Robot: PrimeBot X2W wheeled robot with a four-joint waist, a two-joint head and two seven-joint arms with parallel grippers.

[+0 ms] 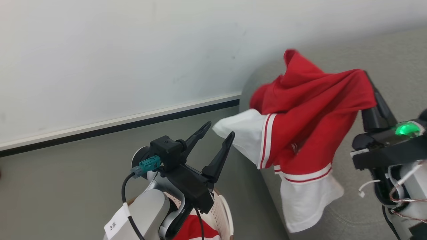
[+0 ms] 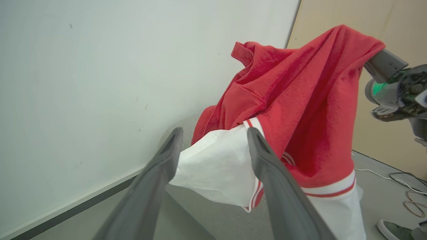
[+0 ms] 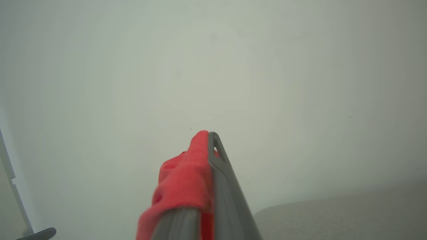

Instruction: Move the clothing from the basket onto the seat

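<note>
Against a pale wall [image 1: 133, 50], the clothing [image 1: 307, 110] is hung at the grey seat's [image 1: 393, 56] edge from the clamped right gripper [image 1: 373, 93]. The left gripper [image 1: 220, 129] is spread empty just left of the white sleeve. A forearm tag [image 1: 115, 225] appears marked "3米". In the left wrist view, the sleeve is framed by parted fingers. In the right wrist view, red fabric is pinched.

Soft, even, bright light leaves only faint shadows, the pale wall [image 1: 100, 50] slightly washed out and the clothing [image 1: 310, 110] fairly sharp in the head view, while the right wrist view is hazy, its right tool [image 3: 207, 136] blurred up close.
</note>
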